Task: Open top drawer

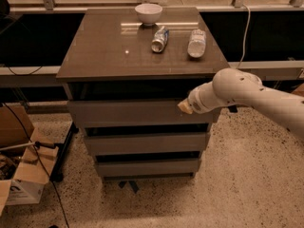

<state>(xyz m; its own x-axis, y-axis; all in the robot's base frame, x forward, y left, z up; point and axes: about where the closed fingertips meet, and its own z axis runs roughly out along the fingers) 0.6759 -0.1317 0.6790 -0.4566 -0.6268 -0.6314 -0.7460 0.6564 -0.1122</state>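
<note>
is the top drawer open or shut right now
Shut, or nearly: the top drawer has its front panel back under the cabinet top, no inside showing. The gripper is at the panel's right end.

Probably lab: hand at top drawer, cardboard box.

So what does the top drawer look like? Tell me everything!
The top drawer is a wide, plain grey-brown panel with no handle, sitting just under the tabletop with a dark gap above it. It looks shut or barely pulled out. The robot's hand is at its right end, near the top edge.
</note>
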